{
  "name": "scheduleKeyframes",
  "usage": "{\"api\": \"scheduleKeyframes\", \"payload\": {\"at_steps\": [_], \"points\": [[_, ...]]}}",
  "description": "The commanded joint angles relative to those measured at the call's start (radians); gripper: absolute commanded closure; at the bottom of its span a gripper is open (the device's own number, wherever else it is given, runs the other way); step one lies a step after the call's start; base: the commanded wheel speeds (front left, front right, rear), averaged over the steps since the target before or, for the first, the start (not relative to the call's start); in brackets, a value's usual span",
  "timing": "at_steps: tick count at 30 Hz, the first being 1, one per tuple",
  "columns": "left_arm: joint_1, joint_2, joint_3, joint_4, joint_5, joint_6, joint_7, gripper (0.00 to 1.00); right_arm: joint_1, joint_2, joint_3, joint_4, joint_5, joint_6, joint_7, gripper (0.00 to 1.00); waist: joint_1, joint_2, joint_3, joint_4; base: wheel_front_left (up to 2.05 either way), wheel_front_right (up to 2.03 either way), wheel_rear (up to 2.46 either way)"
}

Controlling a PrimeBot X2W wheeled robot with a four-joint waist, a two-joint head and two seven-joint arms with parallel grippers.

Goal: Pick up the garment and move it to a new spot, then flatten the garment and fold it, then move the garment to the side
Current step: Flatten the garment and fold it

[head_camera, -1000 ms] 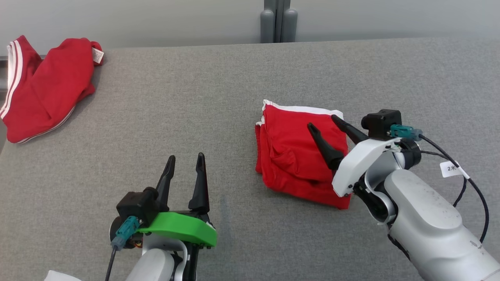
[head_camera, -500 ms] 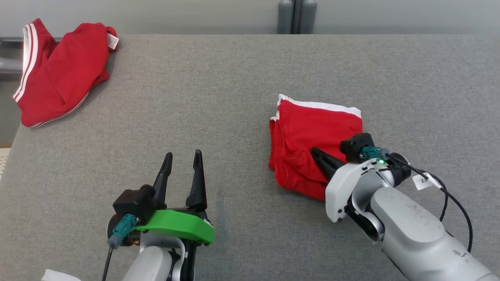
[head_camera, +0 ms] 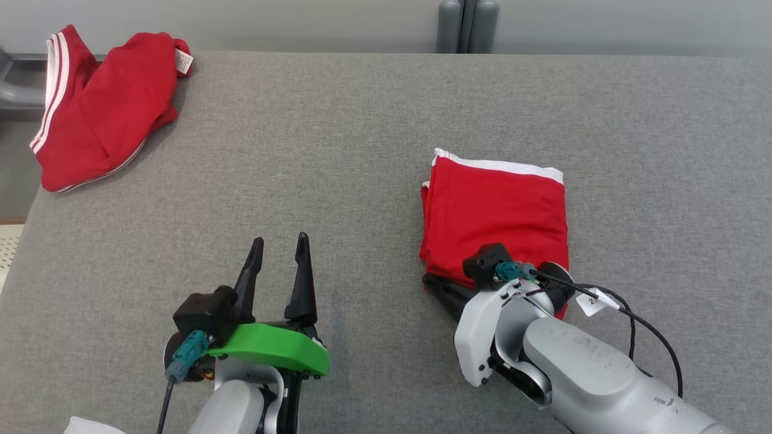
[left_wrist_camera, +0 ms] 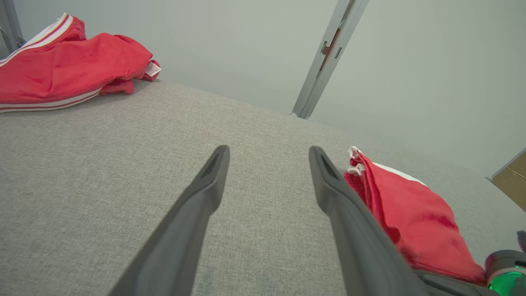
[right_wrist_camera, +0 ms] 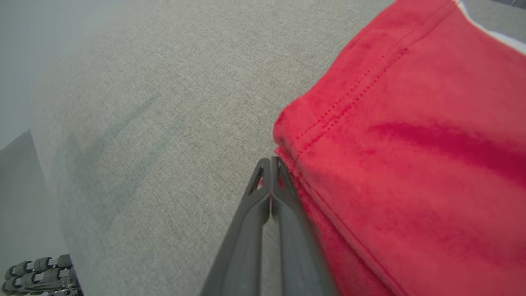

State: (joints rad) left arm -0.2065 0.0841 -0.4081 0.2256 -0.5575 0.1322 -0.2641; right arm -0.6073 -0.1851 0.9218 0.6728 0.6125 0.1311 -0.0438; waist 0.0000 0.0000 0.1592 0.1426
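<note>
The garment [head_camera: 494, 205] is red with a white band along its far edge. It lies folded in a flat rectangle right of the table's middle, also seen in the left wrist view [left_wrist_camera: 415, 222] and the right wrist view [right_wrist_camera: 411, 144]. My right gripper [head_camera: 428, 281] is at the garment's near-left corner. Its fingers are shut on the edge of the red cloth. My left gripper [head_camera: 279, 240] stands open over bare table at the lower left [left_wrist_camera: 267, 150], apart from the garment.
A second red garment [head_camera: 102, 114] with white stripes lies crumpled at the table's far left corner [left_wrist_camera: 61, 78]. The grey fabric table [head_camera: 338, 150] stretches wide between the two. A grey post [head_camera: 467, 24] stands behind the far edge.
My right gripper has shut and drawn back from on top of the garment to its near-left corner. The garment's top now lies smoother. The left arm has held still; the camera shifted slightly.
</note>
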Motion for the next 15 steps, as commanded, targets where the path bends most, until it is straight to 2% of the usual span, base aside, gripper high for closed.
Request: {"api": "scheduleKeyframes", "payload": {"at_steps": [1, 4, 5, 7, 9, 15], "points": [[-0.006, 0.001, 0.006, 0.002, 0.009, -0.002, 0.000, 0.00, -0.018, 0.002, 0.005, 0.001, 0.006, -0.001, -0.018, 1.00, 0.0000, 0.0000, -0.006, -0.006, 0.00, 0.00, 0.00], [0.001, 0.006, 0.013, 0.007, 0.020, -0.003, 0.000, 0.00, -0.027, -0.001, 0.007, 0.003, 0.018, -0.001, -0.072, 1.00, 0.0000, 0.0000, -0.022, -0.023, 0.00, 0.00, 0.00], [0.003, 0.007, 0.016, 0.009, 0.023, -0.002, -0.001, 0.00, -0.028, -0.001, 0.000, 0.003, 0.022, -0.001, -0.088, 0.93, 0.0000, 0.0000, -0.028, -0.029, 0.00, 0.00, 0.00], [0.004, 0.010, 0.022, 0.012, 0.034, -0.003, 0.000, 0.00, -0.030, -0.002, -0.021, -0.001, 0.026, -0.001, -0.129, 0.58, 0.0000, 0.0000, -0.041, -0.042, 0.00, 0.00, 0.00], [0.004, 0.015, 0.028, 0.015, 0.044, -0.003, 0.000, 0.00, -0.022, -0.004, -0.050, -0.005, 0.029, -0.001, -0.160, 0.00, 0.0000, 0.0000, -0.054, -0.056, 0.00, 0.00, 0.00], [0.008, 0.015, 0.041, 0.033, 0.076, -0.007, 0.000, 0.00, 0.029, -0.016, -0.207, -0.004, -0.018, -0.001, -0.212, 0.00, 0.0000, 0.0000, -0.093, -0.099, 0.00, 0.00, 0.00]]}}
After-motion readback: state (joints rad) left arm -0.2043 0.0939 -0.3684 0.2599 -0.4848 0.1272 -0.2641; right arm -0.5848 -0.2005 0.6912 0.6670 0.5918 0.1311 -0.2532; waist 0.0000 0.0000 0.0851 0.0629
